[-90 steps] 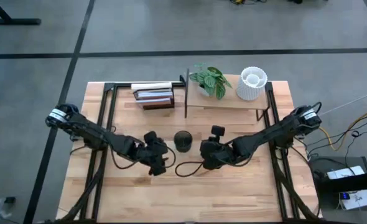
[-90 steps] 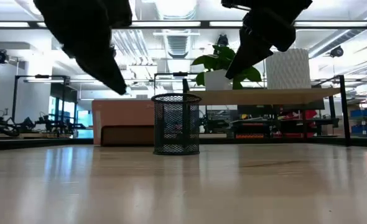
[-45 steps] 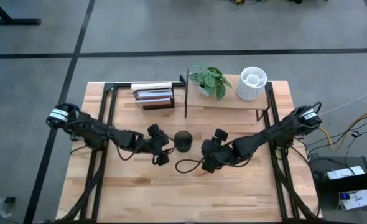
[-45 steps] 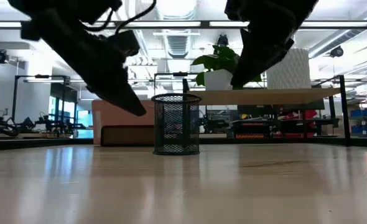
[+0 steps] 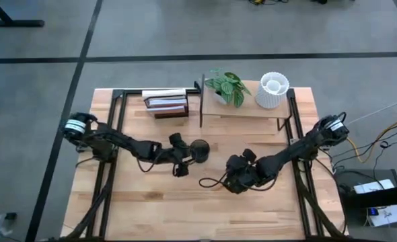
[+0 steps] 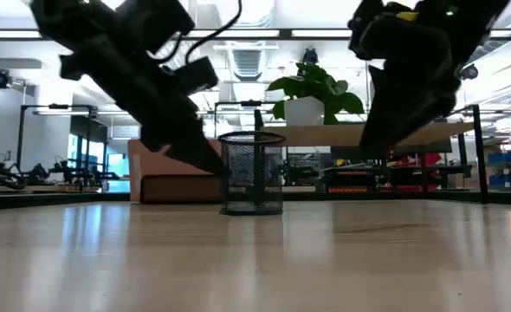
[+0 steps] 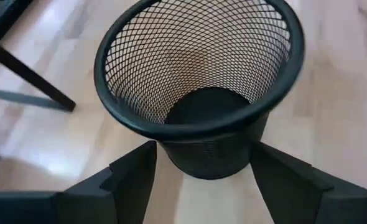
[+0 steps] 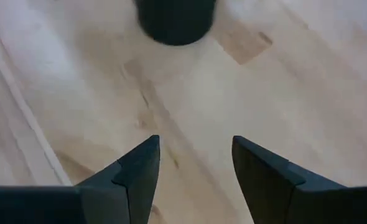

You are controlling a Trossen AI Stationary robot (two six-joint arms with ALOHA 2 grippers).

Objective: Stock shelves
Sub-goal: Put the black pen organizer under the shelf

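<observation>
The left gripper (image 5: 185, 160) is spread open w/ its fingers on both sides of the black mesh cup (image 7: 199, 87). If it closes off-centre, the light cup may tip or slide. The right gripper (image 8: 193, 163) is open, empty, near the table's middle. The shelves (image 5: 242, 111), a pale board on a thin black frame, stand at the table's far edge w/ a plant and a white pot.

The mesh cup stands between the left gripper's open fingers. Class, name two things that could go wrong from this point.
1. The left gripper is open low around the mesh cup; closing off-centre might push or tip the light cup rather than grasp it.
2. The shelf already holds a plant and a white pot, so setting the cup there could knock one.
</observation>
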